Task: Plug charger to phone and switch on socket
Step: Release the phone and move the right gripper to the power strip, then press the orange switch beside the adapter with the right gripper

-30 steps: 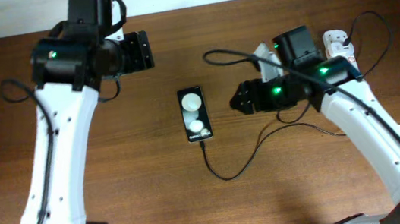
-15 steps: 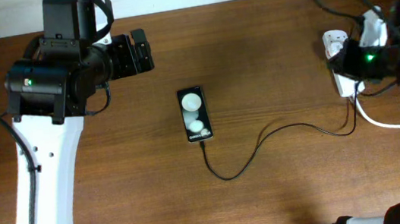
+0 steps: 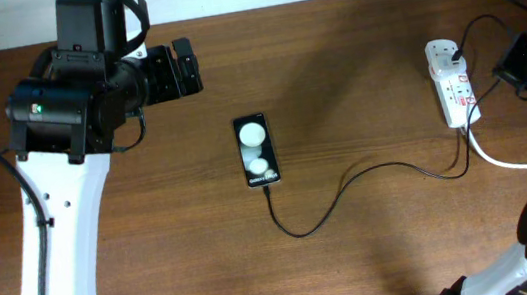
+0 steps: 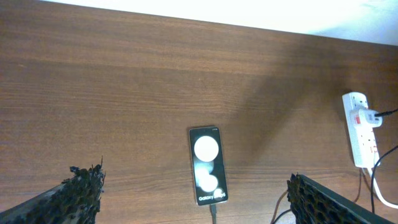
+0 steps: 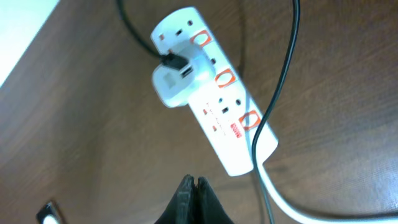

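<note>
Brown wood-grain table (image 3: pixel 352 46) carries one phone, one charger and one socket, with two arms over it.

At the left, the left gripper (image 3: pixel 185 66) hangs above the tabletop. Its two fingers (image 4: pixel 81 190) are spread wide and hold nothing.

Near the middle lies the phone (image 3: pixel 256 151), flat and face up, with two white glare spots on its glass and small white lettering at its near end. The charger (image 3: pixel 299 235) meets that end. I cannot tell whether its tip is fully seated. The thin black cable dips in one loop, then runs right to the socket (image 3: pixel 452 84).

The socket is a white strip near the right edge with three red-marked switches. Whether they are on cannot be told. One white adapter (image 5: pixel 177 78) sits in it, and one thick white cord (image 3: pixel 517 162) leaves its near end.

Just right of the strip and apart from it, the right gripper (image 5: pixel 194 186) has its fingers pressed together, gripping nothing.
</note>
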Robot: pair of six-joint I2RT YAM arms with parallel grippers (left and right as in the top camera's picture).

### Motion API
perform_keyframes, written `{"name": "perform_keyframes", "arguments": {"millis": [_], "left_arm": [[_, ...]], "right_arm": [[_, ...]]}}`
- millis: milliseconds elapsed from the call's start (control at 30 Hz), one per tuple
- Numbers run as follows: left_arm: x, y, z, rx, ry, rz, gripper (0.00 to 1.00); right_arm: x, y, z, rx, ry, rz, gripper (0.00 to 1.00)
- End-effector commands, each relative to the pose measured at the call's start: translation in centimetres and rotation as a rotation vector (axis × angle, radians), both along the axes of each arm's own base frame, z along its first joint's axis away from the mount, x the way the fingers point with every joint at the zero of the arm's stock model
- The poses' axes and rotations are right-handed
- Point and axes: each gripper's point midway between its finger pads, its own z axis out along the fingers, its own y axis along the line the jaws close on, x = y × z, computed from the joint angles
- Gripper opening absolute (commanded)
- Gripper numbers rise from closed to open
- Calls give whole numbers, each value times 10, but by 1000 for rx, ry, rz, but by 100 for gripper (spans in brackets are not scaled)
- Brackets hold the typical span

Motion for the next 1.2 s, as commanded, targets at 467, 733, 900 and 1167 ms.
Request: {"name": "perform_keyframes", "arguments": {"millis": [467,733,900,1167], "left_arm": [[0,4,5,3,-14,15,99],[0,4,5,3,-14,15,99],[0,4,5,3,-14,15,99],[0,4,5,3,-14,15,99]], "right_arm": [[51,-36,-84,-63,-1,-3,4],[64,-20,-105,-62,6,38,4],[68,-16,-117,-61,17,41,4],[69,-14,-140,-33,46,24,4]]}}
